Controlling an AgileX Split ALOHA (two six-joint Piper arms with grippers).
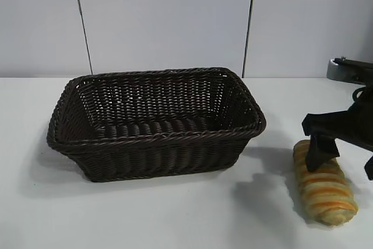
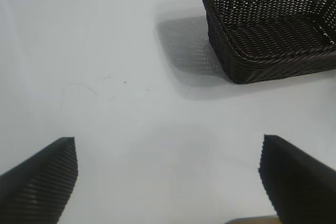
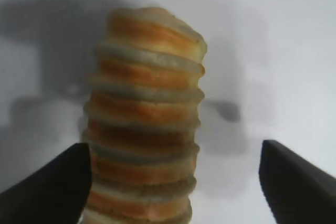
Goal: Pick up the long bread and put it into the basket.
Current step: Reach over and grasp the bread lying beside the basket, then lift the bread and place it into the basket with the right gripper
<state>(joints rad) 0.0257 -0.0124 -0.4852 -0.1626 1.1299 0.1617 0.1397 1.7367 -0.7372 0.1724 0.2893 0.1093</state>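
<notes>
The long bread (image 1: 325, 186), a golden-tan loaf with orange and cream ridges, lies on the white table at the right, in front of and to the right of the basket (image 1: 157, 157). My right gripper (image 1: 341, 170) is down over the loaf's far half, its jaws straddling it. In the right wrist view the bread (image 3: 144, 119) stands between the open fingers of the gripper (image 3: 173, 150); one finger (image 3: 58, 187) touches its side, the other (image 3: 299, 182) is well apart. The dark-brown wicker basket holds nothing. My left gripper (image 2: 168, 141) hovers open over bare table, away from the basket (image 2: 273, 56).
A pale panelled wall (image 1: 163, 21) runs behind the table. White tabletop (image 1: 175, 214) stretches in front of the basket and between it and the bread. The right arm's wrist and gripper are at the far right edge.
</notes>
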